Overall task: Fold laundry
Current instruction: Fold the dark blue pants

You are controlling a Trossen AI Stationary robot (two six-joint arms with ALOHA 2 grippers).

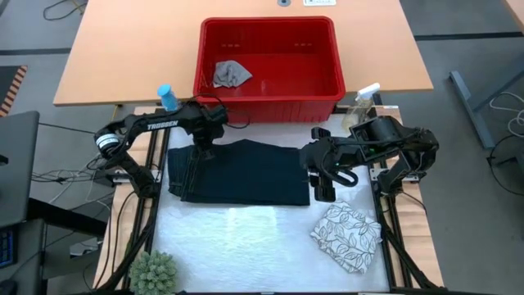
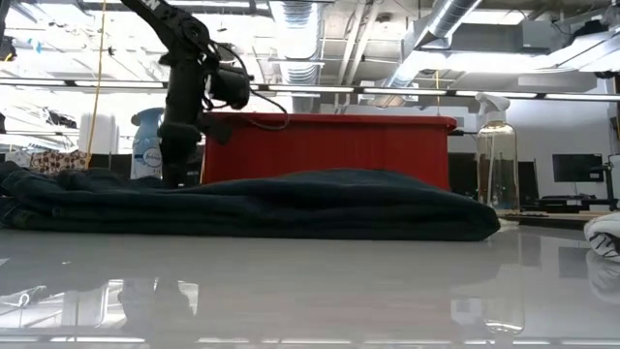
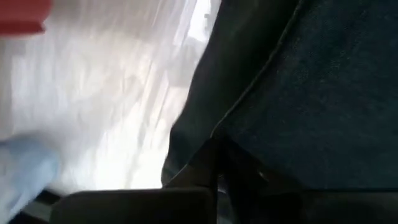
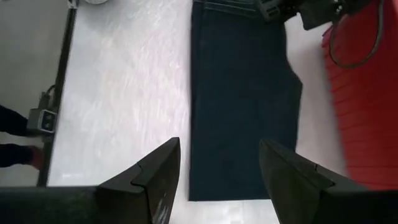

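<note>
The left gripper (image 1: 202,150) is down on the jeans (image 1: 246,172), at their far left corner, and its fingers are pressed together on the denim edge. This grip is probably there so that the arm can lift this end and carry it over for a fold. In the low view the arm stands almost upright on the cloth, which fits a pinch from above.

The right gripper (image 1: 323,190) waits at 3 o'clock from the jeans, just beside their right edge, with its fingers (image 4: 163,169) apart and holding nothing. It seems ready to take the other end.

The jeans lie flat in the middle of the white table (image 1: 246,246), already made into a rectangle. At about 5 o'clock from them rests the white cloth with grey leaf print (image 1: 347,237), folded. At 12 o'clock is the red basket (image 1: 327,57), with the small grey cloth (image 1: 231,74) inside, not yet folded.
</note>
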